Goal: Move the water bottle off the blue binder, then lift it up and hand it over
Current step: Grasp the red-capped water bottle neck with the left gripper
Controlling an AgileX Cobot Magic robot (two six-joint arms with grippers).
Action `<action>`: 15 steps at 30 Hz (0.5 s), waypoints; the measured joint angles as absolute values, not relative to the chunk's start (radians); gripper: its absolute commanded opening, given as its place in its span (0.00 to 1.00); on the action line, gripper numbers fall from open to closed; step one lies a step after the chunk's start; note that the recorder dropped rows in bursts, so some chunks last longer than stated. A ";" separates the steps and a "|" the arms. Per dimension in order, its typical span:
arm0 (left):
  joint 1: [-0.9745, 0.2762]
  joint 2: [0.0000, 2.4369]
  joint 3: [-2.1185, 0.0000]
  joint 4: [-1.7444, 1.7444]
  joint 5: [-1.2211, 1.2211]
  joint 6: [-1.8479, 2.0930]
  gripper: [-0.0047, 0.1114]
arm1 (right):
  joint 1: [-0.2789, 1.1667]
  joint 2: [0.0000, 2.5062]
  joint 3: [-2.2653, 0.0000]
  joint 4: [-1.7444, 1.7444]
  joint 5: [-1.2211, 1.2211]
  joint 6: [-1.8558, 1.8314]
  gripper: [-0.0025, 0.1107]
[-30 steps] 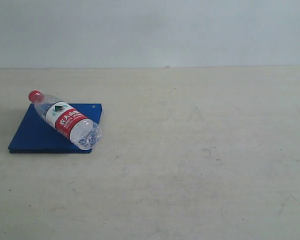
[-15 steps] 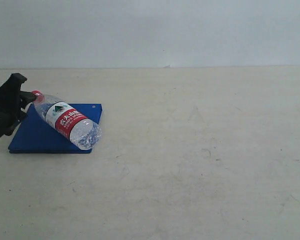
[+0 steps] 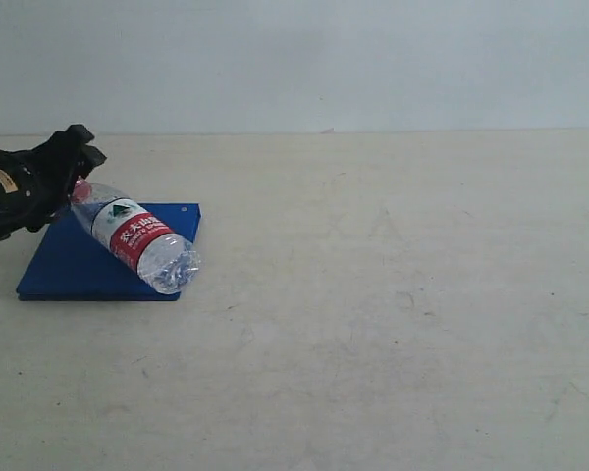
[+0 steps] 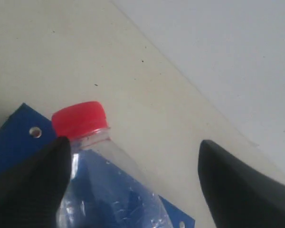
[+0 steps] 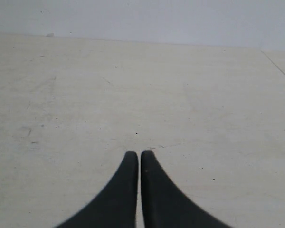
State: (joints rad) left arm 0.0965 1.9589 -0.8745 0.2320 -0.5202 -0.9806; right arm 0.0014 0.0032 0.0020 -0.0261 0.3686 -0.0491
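The water bottle lies on its side across the blue binder at the left of the exterior view, base toward the front right. My left gripper is open and sits at the bottle's red-capped neck end. In the left wrist view the red cap and clear neck lie between the spread fingers, close to one finger, with the binder beneath. My right gripper is shut over bare table, with nothing in it, and is out of the exterior view.
A pale table stretches to the right of the binder, with a white wall behind it. A silver rivet shows on the binder's corner.
My left gripper has come in from the left edge and moved up and right to the bottle's cap end. The bottle has barely shifted on the binder.
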 measured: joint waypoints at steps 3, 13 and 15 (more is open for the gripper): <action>0.096 1.961 -0.875 0.217 -0.502 -0.937 0.64 | 0.001 0.003 0.002 -0.026 0.369 -0.049 0.02; 0.096 2.080 -0.973 0.238 -0.539 -0.911 0.62 | 0.001 0.003 0.002 -0.026 0.369 -0.049 0.02; 0.096 2.092 -0.976 0.240 -0.546 -0.898 0.56 | 0.001 0.003 0.002 -0.026 0.369 -0.049 0.02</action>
